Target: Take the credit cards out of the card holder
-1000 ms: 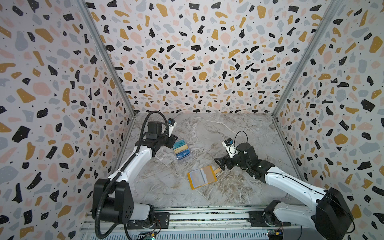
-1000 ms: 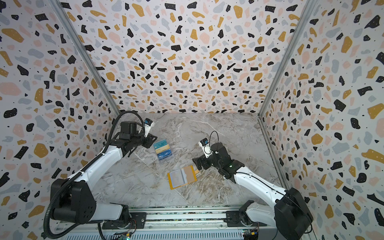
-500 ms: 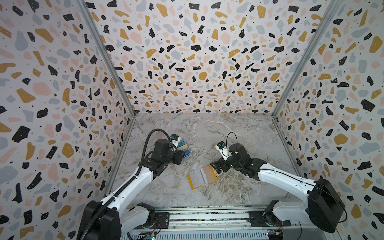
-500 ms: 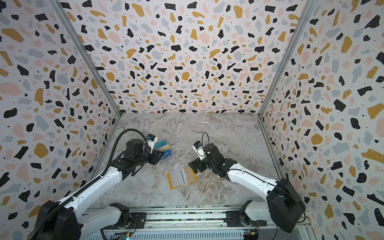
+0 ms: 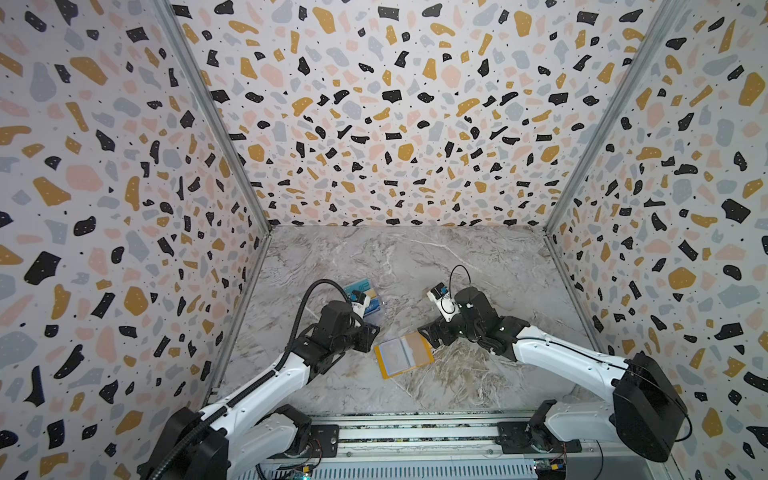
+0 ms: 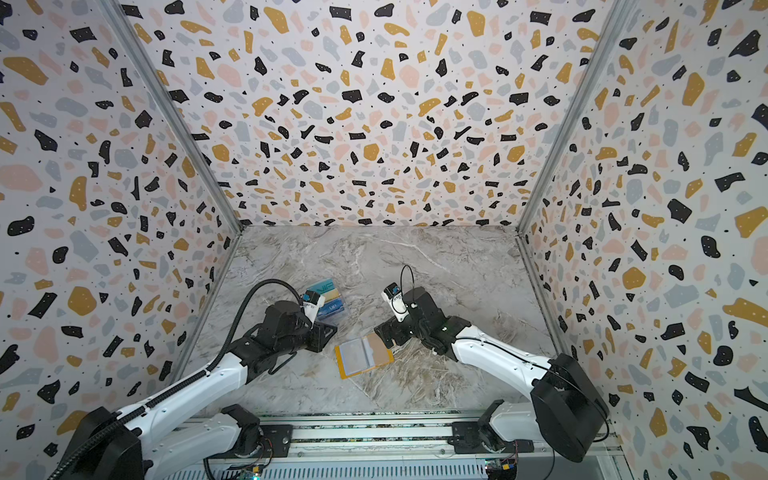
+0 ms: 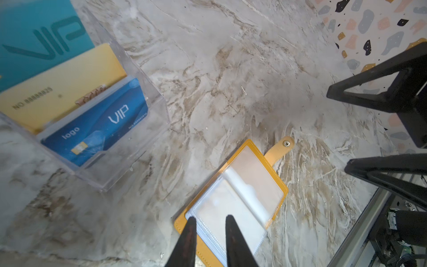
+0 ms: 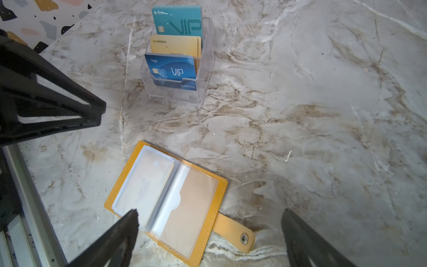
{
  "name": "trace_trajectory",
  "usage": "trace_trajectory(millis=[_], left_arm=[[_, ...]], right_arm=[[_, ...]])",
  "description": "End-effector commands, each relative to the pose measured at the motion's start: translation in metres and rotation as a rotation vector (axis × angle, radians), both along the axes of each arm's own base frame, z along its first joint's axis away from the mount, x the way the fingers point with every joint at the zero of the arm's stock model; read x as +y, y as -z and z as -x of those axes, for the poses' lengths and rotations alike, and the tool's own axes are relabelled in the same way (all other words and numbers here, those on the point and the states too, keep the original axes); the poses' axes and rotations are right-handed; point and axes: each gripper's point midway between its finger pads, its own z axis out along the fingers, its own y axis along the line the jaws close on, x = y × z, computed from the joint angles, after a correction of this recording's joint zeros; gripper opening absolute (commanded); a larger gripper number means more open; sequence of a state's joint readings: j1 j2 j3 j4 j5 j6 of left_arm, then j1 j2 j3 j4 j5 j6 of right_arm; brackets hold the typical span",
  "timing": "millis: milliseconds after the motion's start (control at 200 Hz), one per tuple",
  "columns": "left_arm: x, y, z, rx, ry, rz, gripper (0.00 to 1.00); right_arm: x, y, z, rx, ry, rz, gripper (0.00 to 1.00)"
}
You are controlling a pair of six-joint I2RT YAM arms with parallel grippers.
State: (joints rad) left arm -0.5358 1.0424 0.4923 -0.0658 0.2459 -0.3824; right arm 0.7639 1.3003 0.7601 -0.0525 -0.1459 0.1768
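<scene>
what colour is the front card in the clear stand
Front card is dark blue, clearest in right wrist view.

On the teal card (image 8: 176,22) my right wrist camera reads "VIP" in big letters, with a small line above it that is too fine to make out. The gold card (image 8: 175,46) says "NO 88888825". The blue card (image 8: 171,69) says "logo" and "VIP" (its number starts "NO", the digits blur). In a top view, "VIP" shows on the teal card (image 6: 323,286), left of frame centre.
</scene>
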Motion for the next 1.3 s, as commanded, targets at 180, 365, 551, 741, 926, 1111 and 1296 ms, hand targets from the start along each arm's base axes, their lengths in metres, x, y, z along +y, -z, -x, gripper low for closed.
trace_trajectory(millis=[180,365,551,741,926,1111,1296], left_arm=[[-0.01,0.022,0.018,0.021,0.013,0.043,0.11],[-0.013,0.036,0.024,0.042,0.028,0.035,0.03],[-0.017,0.049,0.03,0.062,0.042,0.042,0.0],[-0.015,0.059,0.03,0.074,0.033,0.029,0.0],[-0.013,0.072,0.034,0.097,0.025,0.015,0.0],[-0.015,0.077,0.033,0.097,0.025,0.029,0.0],[-0.013,0.084,0.036,0.108,0.021,0.019,0.0]], right_arm=[[0.01,0.0,0.003,0.009,0.007,0.023,0.96],[0.024,0.008,0.007,0.024,0.0,0.02,0.94],[0.042,0.018,0.014,0.034,-0.006,0.03,0.9],[0.06,0.03,0.025,0.032,-0.014,0.058,0.88],[0.071,0.044,0.035,0.031,-0.002,0.089,0.87],[0.083,0.061,0.045,0.05,-0.023,0.115,0.85],[0.091,0.07,0.049,0.059,-0.029,0.125,0.84]])
